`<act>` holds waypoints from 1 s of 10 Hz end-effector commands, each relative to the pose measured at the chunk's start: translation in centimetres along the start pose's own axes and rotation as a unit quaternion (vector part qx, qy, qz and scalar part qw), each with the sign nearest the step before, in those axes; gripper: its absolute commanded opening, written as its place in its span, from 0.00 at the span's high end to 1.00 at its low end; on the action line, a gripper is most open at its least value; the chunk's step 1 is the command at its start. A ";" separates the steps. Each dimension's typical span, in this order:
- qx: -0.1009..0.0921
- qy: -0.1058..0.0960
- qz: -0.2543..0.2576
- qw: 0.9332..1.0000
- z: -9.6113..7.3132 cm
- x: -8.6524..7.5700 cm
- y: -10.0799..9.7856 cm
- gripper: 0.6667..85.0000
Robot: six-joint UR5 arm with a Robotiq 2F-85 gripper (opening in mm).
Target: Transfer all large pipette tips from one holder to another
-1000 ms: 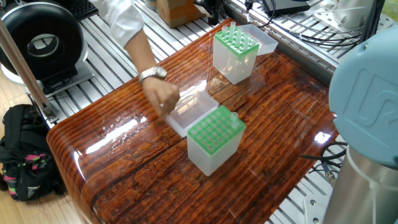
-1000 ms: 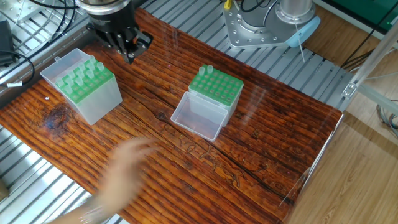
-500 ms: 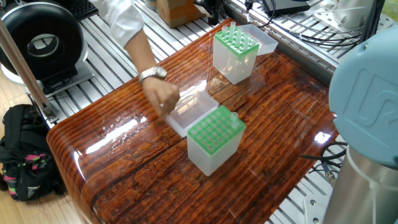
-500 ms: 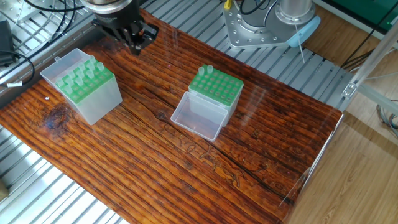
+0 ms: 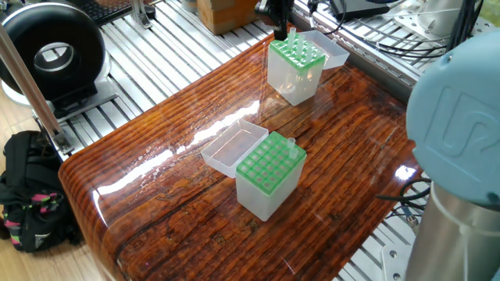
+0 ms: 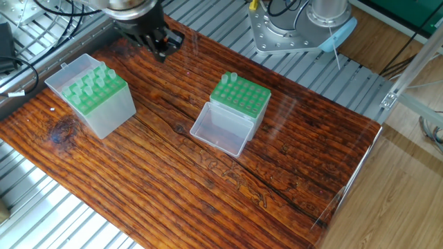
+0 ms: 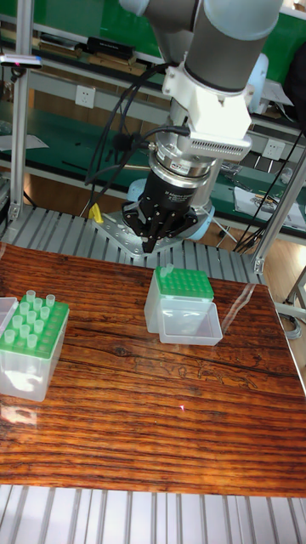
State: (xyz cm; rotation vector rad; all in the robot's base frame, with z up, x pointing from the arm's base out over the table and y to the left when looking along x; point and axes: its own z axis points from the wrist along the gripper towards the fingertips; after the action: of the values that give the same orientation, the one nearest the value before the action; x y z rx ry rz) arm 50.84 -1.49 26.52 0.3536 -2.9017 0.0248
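Tall fixed view gives us the clearest count: the clear plastic box with a green rack at the left (image 7: 32,348) holds about a dozen translucent whitish large pipette tips (image 7: 31,316), while the second green-topped clear box with its lid folded open (image 7: 183,302), further right on the glossy reddish wooden worktop (image 7: 144,425), carries two tips at its far-left corner. We judge the transfer barely begun, with nearly everything left to move. The black two-finger end effector (image 7: 153,242) hangs above the worktop between the boxes; we see no tip in it, but cannot tell whether its fingers are parted.
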 end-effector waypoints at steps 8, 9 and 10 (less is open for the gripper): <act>0.008 -0.076 0.011 0.997 0.6 -3.6 0.2 1.00; -0.015 -0.079 0.014 0.997 0.6 -3.8 1.3 1.00; -0.029 -0.068 0.021 0.997 0.7 -3.3 2.0 1.00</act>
State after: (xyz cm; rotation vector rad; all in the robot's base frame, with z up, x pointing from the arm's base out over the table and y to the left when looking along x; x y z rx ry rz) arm 53.69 -0.40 25.12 0.3338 -3.0387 0.0165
